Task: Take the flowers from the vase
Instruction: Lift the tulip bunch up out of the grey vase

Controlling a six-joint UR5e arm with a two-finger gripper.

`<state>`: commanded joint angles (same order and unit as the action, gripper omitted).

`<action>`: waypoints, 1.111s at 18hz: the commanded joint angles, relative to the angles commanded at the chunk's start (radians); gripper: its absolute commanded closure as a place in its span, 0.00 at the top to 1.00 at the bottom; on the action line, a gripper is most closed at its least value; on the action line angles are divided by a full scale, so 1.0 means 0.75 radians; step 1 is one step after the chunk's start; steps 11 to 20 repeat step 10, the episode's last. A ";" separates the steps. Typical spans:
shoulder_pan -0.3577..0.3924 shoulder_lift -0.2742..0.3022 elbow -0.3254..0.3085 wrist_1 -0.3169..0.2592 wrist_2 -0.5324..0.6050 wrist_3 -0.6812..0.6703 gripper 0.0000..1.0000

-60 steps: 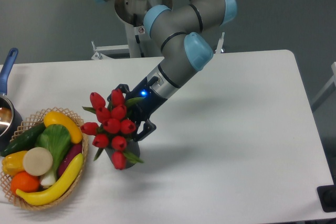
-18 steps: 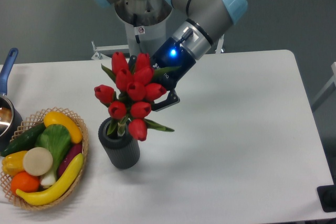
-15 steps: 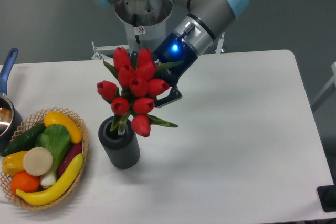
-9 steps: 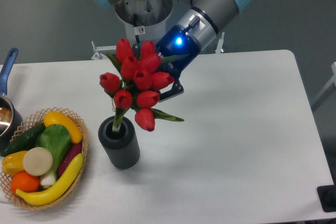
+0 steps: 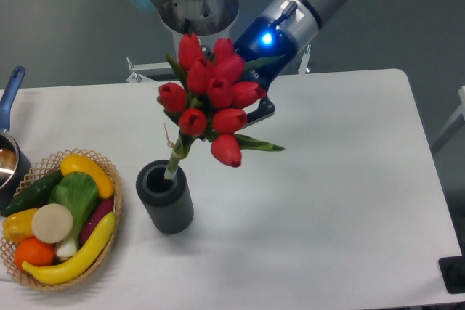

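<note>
Centrally, the flowers [image 5: 212, 103], a bunch of red tulip buds with green leaves and pale green stems, hang raised above the bench [image 5: 341, 179], tilted so that the buds lean up and to the right while the stem ends [image 5: 173, 167] point down at the mouth of the vase [image 5: 165, 197]; whether those ends sit just inside the rim or have cleared it cannot be told. Judged by appearance, the bunch is light and top-heavy, its stems bendable and its buds easily knocked, so the sound place to hold is the gathered stems below the heads. The gripper [image 5: 251, 107] sits behind the bunch at that level, largely hidden by buds and leaves, and appears closed on the flowers. The vase, a short dark grey ribbed cylinder, stands upright. To its left lies a wicker basket [image 5: 109, 241] of toy fruits and vegetables
</note>
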<state>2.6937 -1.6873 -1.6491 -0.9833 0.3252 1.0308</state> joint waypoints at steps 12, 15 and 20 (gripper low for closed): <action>0.010 -0.106 0.080 0.010 0.033 0.029 0.42; 0.010 -0.106 0.080 0.010 0.033 0.029 0.42; 0.010 -0.106 0.080 0.010 0.033 0.029 0.42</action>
